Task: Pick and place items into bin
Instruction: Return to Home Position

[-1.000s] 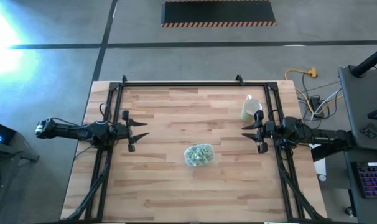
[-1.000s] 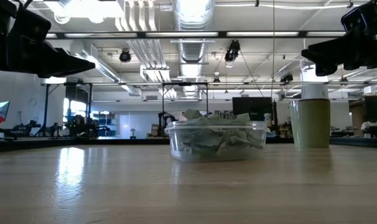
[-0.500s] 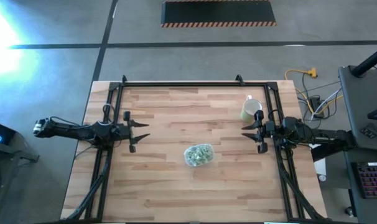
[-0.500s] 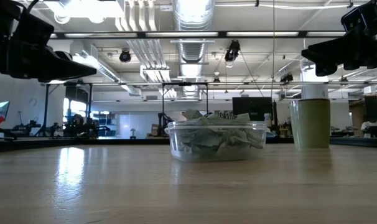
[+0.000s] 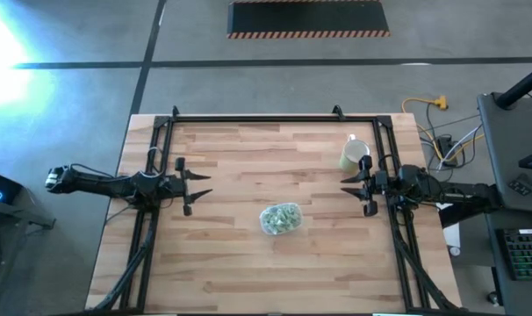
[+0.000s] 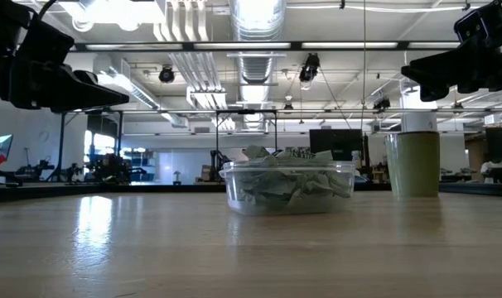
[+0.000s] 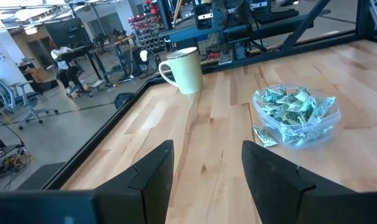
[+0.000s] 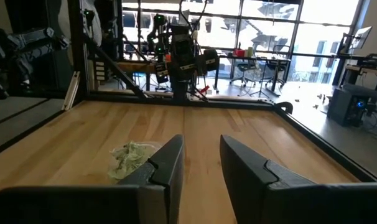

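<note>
The smooth wooden plank table (image 5: 248,254) has the left gripper (image 5: 198,183) and right gripper (image 5: 348,187) over its sides, fingers apart and empty. A cream mug (image 5: 354,155) stands near the right one. The clear oval plastic bin (image 5: 281,219) sits mid-table, long side roughly left to right, full of crinkly green packets (image 7: 292,106).

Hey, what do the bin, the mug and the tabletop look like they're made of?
Bin: probably thin clear glossy plastic; the packets show through its wall. Mug: cream, smooth, likely glazed ceramic. Tabletop: light wood strips with visible grain, butcher-block style.
</note>
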Controlling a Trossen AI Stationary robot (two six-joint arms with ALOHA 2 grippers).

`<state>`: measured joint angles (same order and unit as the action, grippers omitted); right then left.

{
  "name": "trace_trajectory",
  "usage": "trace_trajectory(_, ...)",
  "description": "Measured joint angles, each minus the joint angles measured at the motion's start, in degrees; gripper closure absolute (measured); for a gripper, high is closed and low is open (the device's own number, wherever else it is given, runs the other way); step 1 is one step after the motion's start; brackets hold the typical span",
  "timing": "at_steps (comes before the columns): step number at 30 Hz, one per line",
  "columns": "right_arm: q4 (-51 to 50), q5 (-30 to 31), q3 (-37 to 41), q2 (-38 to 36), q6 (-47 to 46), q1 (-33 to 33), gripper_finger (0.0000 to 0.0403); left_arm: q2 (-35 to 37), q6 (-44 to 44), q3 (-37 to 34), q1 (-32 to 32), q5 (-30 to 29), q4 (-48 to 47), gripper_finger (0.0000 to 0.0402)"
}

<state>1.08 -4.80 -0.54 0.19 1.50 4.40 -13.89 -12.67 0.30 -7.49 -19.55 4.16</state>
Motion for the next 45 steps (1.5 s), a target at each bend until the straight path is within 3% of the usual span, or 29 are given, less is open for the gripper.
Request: trace_trajectory(45,0.00,-0.15,-0.02,0.00,0.00,0.00,0.0317,0.04,0.00,0.00,0.00,0.00,-0.02,0.0228)
